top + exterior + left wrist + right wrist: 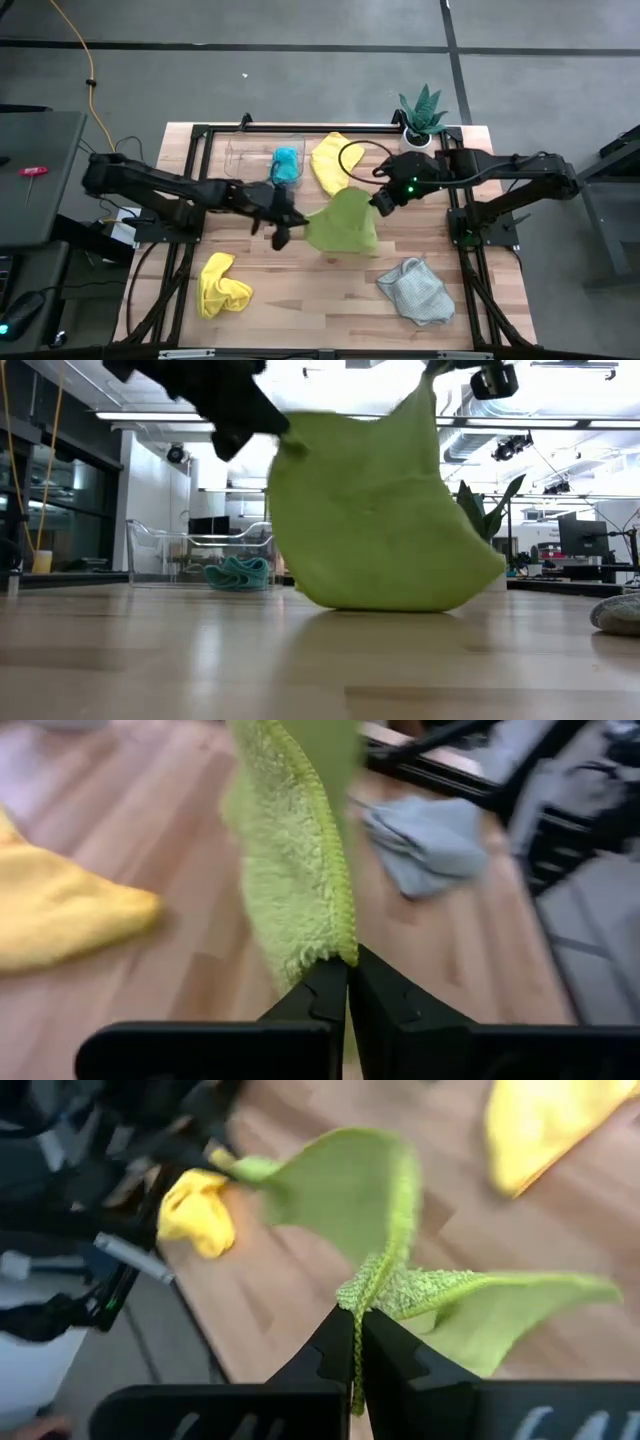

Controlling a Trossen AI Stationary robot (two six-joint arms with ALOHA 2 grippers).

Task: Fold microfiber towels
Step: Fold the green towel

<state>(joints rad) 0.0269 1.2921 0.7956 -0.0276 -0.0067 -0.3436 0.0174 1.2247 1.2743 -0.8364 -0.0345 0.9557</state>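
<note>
A lime green microfiber towel (345, 225) hangs spread between my two grippers over the middle of the table. My left gripper (288, 228) is shut on its left corner and my right gripper (380, 203) is shut on its far right corner. In the low view the towel (380, 510) sags in a wide curve down to the table top; whether it rests there I cannot tell. On the table lie a yellow towel (330, 160) at the far side, a crumpled yellow towel (222, 285) near left and a grey towel (415, 290) near right. A teal towel (285, 165) lies in a clear tray (245, 150). My left gripper (348, 975) pinches the green towel's stitched edge (342, 945) between its two fingers, at a corner. The fingers come from the table's left, slanting down. The cloth drops from the fingers as a hanging sheet. My right gripper (357, 1330) pinches the green towel's hemmed corner (368, 1290) between its two fingers, slanting down from the table's right. The cloth fans out from the fingers in two flaps, and one runs across to the other arm (150, 1140).
A potted plant (422, 115) stands at the far right corner. The black frame rails (200, 135) run along the table's sides. Bare wood (320, 300) shows along the near edge between the near yellow towel and the grey towel.
</note>
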